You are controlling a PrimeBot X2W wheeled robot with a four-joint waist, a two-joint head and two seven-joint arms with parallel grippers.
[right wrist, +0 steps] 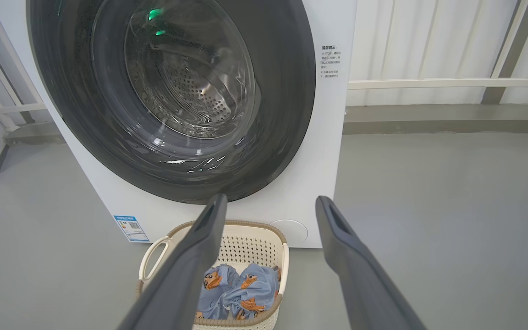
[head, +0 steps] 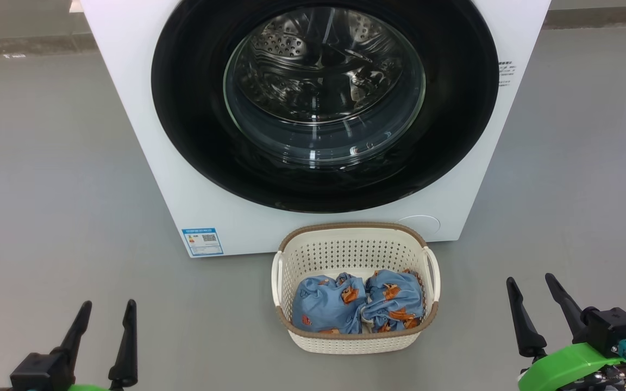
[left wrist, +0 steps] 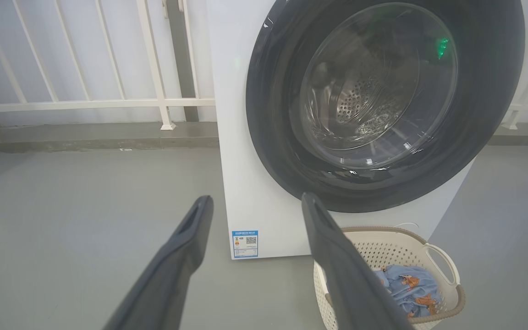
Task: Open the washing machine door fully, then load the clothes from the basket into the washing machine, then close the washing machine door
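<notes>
Left pincer (head: 108, 304) and right pincer (head: 530, 278) sit at the lower corners of the head view. Each has its dark fingers (head: 126, 342) spread wide with nothing between them, and both hang above the floor (head: 47, 190), well apart from every task object.

**Door** (head: 324, 92): the black rim lies flush against the front of the washer (head: 144, 136) in all three views, so you should read it as shut. The steel drum (head: 291, 43) shows through the glass bowl, and no fabric can be seen inside.

**Basket** (head: 352, 225): it stands on the floor just before the washer, directly beneath the door's lower edge and to the right of the blue sticker (head: 202, 241). In the head view it lies between your two pincers.

**Clothes** (head: 359, 301): two blue printed bundles lie side by side and touching at the bottom of the basket.

**Progress:** judged from this layout, no step is done.
- The door has yet to be opened fully.
- Both bundles have yet to go into the drum.
- The door must then be closed.

Opening the door is the step in hand. No handle or catch can be made out on the rim, so you cannot yet tell which edge to pull. The basket sits close under the rim, so see that the door's swing clears it.
</notes>
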